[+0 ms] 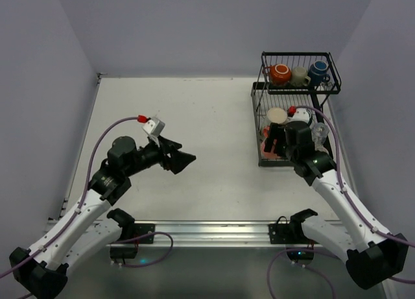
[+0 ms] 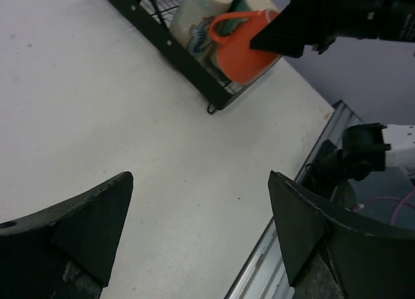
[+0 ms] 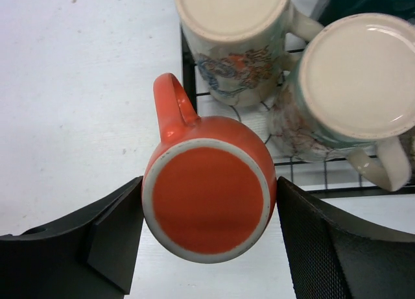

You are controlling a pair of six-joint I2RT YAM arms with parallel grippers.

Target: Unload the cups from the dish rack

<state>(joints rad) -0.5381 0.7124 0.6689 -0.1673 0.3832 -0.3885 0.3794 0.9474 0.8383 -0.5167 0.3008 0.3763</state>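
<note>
The black wire dish rack (image 1: 257, 90) stands at the back right. Its upper basket holds an orange mug (image 1: 280, 73), a cream mug (image 1: 299, 76) and a dark blue mug (image 1: 318, 71). My right gripper (image 3: 209, 182) is over the lower tray's near left corner, its fingers against both sides of an upside-down orange-red mug (image 3: 207, 202), which also shows in the left wrist view (image 2: 243, 52). Behind it stand a patterned cream mug (image 3: 233, 33) and a marbled cream mug (image 3: 353, 78), both bottom up. My left gripper (image 2: 200, 177) is open and empty over the bare table, left of centre (image 1: 185, 159).
A metal rail (image 1: 214, 229) runs along the table's near edge, with both arm bases on it. Grey walls close in the left, back and right sides. The rack's wire edge (image 3: 188, 78) lies just beyond the orange-red mug's handle.
</note>
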